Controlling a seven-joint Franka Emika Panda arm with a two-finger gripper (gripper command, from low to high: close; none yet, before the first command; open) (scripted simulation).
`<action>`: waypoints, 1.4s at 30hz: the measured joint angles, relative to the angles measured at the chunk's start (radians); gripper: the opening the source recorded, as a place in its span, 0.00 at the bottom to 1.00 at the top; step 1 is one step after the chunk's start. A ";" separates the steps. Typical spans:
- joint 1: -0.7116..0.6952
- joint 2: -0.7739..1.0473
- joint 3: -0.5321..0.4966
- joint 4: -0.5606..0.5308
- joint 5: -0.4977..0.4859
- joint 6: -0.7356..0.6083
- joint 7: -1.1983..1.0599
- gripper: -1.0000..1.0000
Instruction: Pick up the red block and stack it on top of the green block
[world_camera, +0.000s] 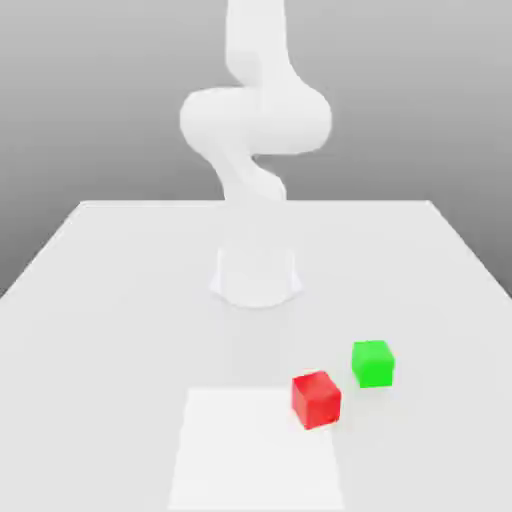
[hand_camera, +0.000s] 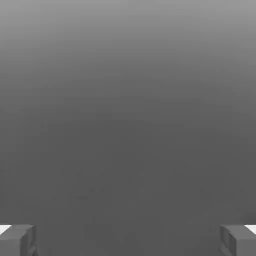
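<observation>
The red block sits on the white table near its front, toward the exterior view's right. Close beside it, a little farther back and further to that view's right, rests the green block; a small gap separates the two. In the hand view my gripper is open, its two grey fingertips wide apart with nothing between them, facing plain grey background.
The white arm rises from its round base at the table's middle. A slightly brighter rectangular patch marks the table's front, touching the red block's spot.
</observation>
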 joint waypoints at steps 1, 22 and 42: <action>0.008 0.036 0.003 -0.027 0.000 0.024 -0.007 0.50; 0.138 0.822 0.058 -0.473 -0.030 0.577 -0.108 0.50; 0.249 0.599 0.089 -0.537 0.043 0.416 -0.220 0.00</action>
